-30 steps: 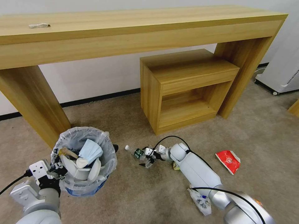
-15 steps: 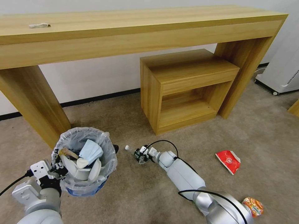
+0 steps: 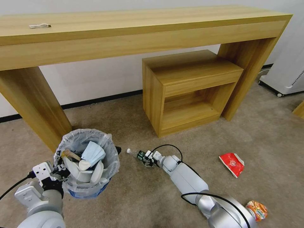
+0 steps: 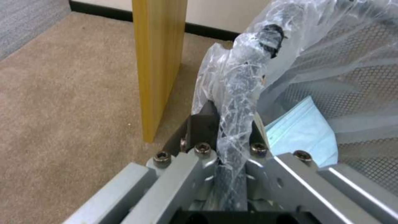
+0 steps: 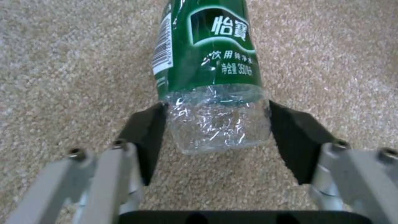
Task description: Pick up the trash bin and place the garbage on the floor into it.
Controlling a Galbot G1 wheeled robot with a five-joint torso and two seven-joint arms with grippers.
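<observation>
The trash bin (image 3: 110, 158), blue with a whitish bag liner, hangs low at the left with my left gripper (image 3: 58, 172) shut on its rim (image 4: 232, 93). Inside it lie a pale-blue mask (image 3: 92, 151), white slippers (image 3: 96, 172) and a wooden stick (image 3: 70, 155). A green-labelled bottle (image 3: 136, 153) lies on the beige floor (image 3: 133, 196). My right gripper (image 3: 146, 157) is down at the bottle's clear bottom end (image 5: 215, 124), open, with a finger (image 5: 145, 137) on each side. A red wrapper (image 3: 231, 163) and an orange one (image 3: 257, 209) lie further right.
A long wooden table (image 3: 142, 28) spans the back, its thick leg (image 3: 34, 104) just behind the bin. A small wooden cabinet (image 3: 190, 88) stands under it, beyond the bottle. A white wheeled appliance (image 3: 285, 76) is at the far right. Grey ribbed carpet (image 4: 29, 18) begins past the table leg.
My right arm has stretched forward and sunk to the floor, bringing its gripper around the bottle's end. The left gripper and the bin have barely moved.
</observation>
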